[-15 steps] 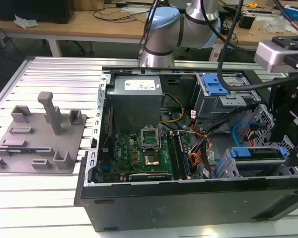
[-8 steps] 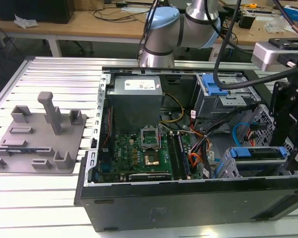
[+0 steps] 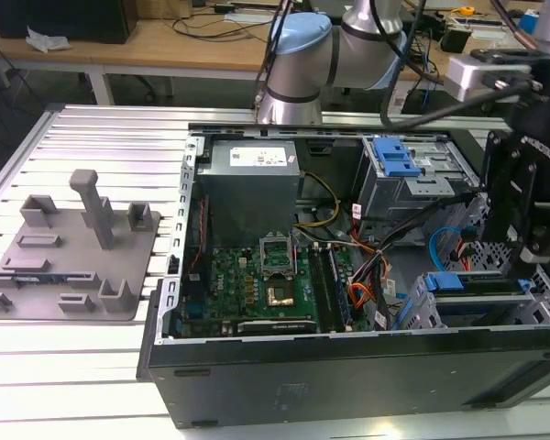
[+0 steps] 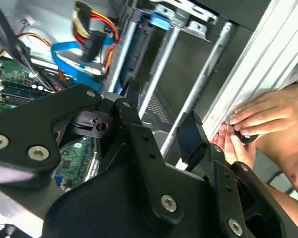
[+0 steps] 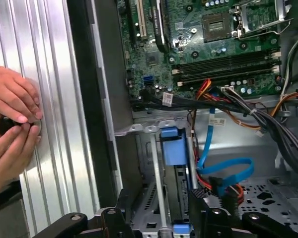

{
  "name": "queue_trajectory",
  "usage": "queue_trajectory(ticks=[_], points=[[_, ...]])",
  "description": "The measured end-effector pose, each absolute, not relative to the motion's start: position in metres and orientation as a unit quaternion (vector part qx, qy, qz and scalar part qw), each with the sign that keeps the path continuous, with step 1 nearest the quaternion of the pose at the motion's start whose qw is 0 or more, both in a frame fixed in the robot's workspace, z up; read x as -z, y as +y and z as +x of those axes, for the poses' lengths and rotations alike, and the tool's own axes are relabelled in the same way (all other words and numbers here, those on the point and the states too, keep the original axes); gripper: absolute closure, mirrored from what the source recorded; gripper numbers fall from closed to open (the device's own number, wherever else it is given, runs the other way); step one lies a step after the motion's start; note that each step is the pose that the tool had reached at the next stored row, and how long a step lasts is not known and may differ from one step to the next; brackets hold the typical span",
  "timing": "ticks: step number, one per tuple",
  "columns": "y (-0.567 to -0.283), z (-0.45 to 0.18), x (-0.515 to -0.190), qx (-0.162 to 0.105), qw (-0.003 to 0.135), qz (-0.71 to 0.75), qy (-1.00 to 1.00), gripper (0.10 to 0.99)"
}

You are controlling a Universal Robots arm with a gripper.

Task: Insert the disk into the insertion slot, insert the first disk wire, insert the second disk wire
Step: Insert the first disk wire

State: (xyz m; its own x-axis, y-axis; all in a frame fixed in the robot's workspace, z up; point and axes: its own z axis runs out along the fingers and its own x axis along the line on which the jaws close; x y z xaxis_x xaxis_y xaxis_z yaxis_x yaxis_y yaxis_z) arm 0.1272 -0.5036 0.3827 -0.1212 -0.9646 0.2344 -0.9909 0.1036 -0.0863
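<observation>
The disk, framed in blue plastic, sits edge-up in the insertion slot, a grey perforated cage at the case's corner on the exterior view's right. My gripper hangs just above that cage. In the first wrist view the black fingers straddle the cage, and the disk's blue tab lies beyond them. The gripper is open with nothing in it. A blue data wire and a plug with red and yellow wires lie loose beside the disk.
A person's hands hold a small dark part on the aluminium table just outside the case wall, close to my gripper. A grey box with a blue latch, the motherboard and cable bundles crowd the case. A grey fixture plate lies on the exterior view's left.
</observation>
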Motion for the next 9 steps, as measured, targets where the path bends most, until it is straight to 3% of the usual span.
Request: queue_trajectory(ticks=[6, 9], points=[[-0.489, 0.127, -0.382, -0.136, 0.080, 0.665, -0.730, 0.510], [-0.480, 0.127, -0.382, -0.138, 0.081, 0.668, -0.726, 0.522]])
